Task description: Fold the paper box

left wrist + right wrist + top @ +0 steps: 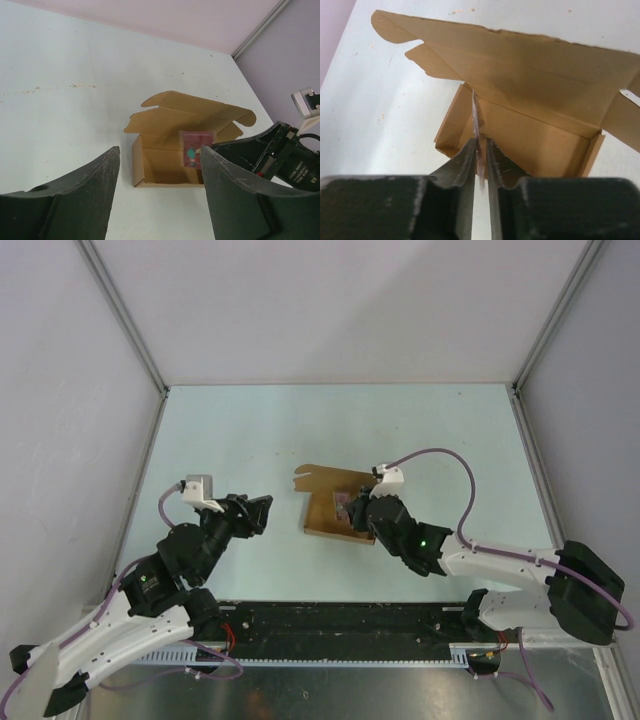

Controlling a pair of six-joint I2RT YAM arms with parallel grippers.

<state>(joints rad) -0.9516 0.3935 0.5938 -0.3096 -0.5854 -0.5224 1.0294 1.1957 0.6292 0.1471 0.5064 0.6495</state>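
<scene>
1. Paper box (322,502), plain brown kraft cardboard die-cut sheet, sits mid-table on the pale blue-green tabletop (240,440), between the two grippers.
2. Its tray part is formed: side walls stand up around a shallow rectangular well. The lid panel with rounded tabs is open and leans back on the far side, away from the arm bases.
3. Right gripper (480,145) is at the tray's right side. Its black fingers are pinching a small, thin, dark red square card (196,149).
4. Right wrist view shows the card edge-on and upright, sticking out past the fingertips over the tray wall. I can't tell whether its far edge touches the cardboard.
5. Left wrist view shows the card's flat face, reddish with a small coloured mark. It sits at the side of the tray where the right gripper is.
6. Left gripper (262,508) is just beside the box on its left and apart from it. It points at the open tray with its fingers spread wide and nothing between them.
7. Top view confirms a gap of bare table between the left fingertips and the cardboard.
</scene>
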